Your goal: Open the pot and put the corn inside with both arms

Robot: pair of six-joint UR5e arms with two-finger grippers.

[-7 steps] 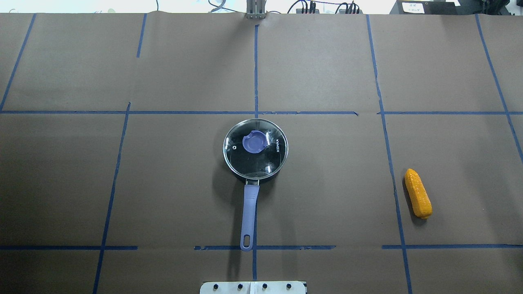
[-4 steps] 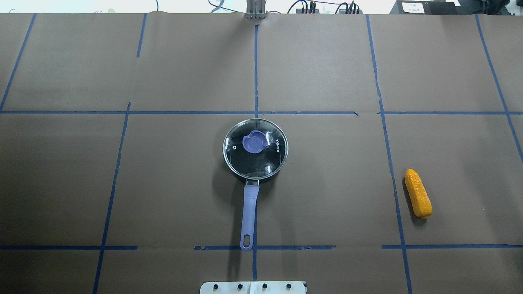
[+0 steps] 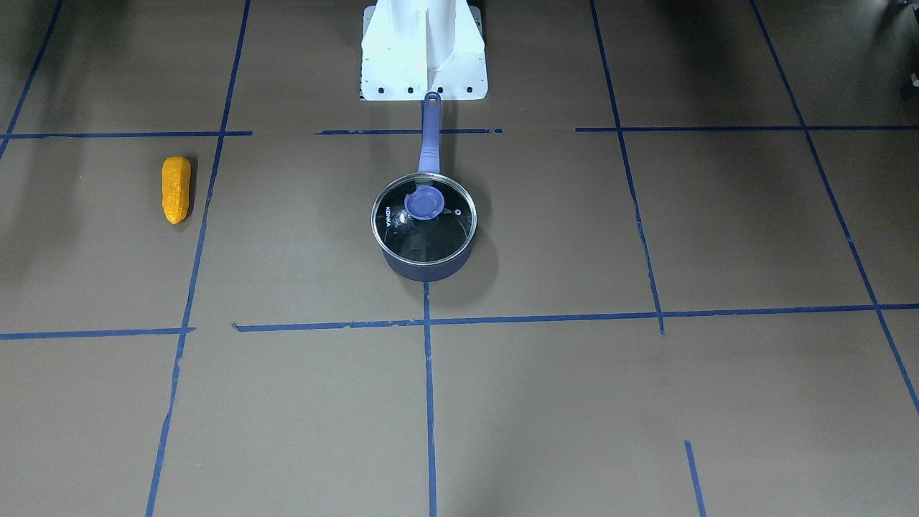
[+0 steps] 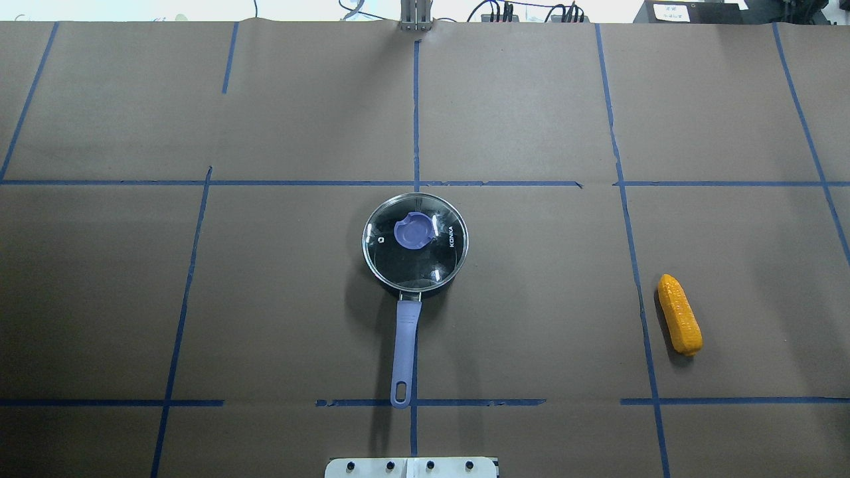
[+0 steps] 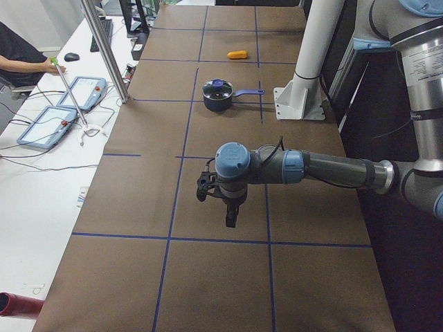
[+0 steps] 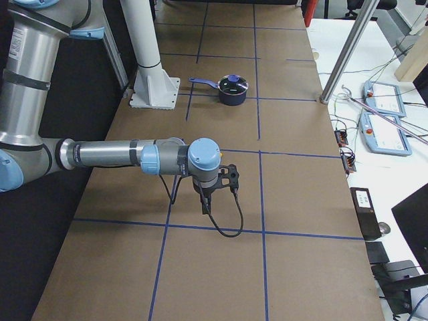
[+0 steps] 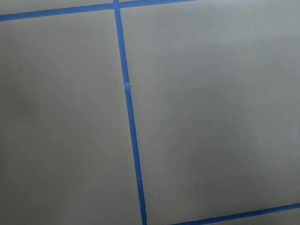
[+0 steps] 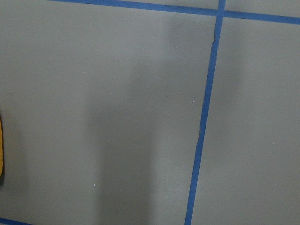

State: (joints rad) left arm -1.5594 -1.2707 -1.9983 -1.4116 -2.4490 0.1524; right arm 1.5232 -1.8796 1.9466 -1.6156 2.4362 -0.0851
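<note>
The dark navy pot (image 4: 438,282) stands mid-table with its purple-blue handle (image 4: 405,348) pointing at the robot's base. A glass lid with a blue knob (image 4: 413,232) sits on it. The pot also shows in the front view (image 3: 423,266) and in both side views (image 5: 219,95) (image 6: 233,90). The orange-yellow corn (image 4: 679,323) lies on the robot's right, far from the pot, and also shows in the front view (image 3: 176,189). A sliver of corn (image 8: 1,145) shows at the right wrist view's edge. My left gripper (image 5: 230,220) and right gripper (image 6: 206,206) hang over the table's ends, far from both. I cannot tell whether they are open or shut.
The white stand (image 4: 412,467) is bolted at the table's near edge, behind the pot's handle. Blue tape lines cross the brown table cover (image 4: 265,299). A metal post (image 5: 104,48) and control tablets (image 5: 45,126) stand beyond the far edge, by a person.
</note>
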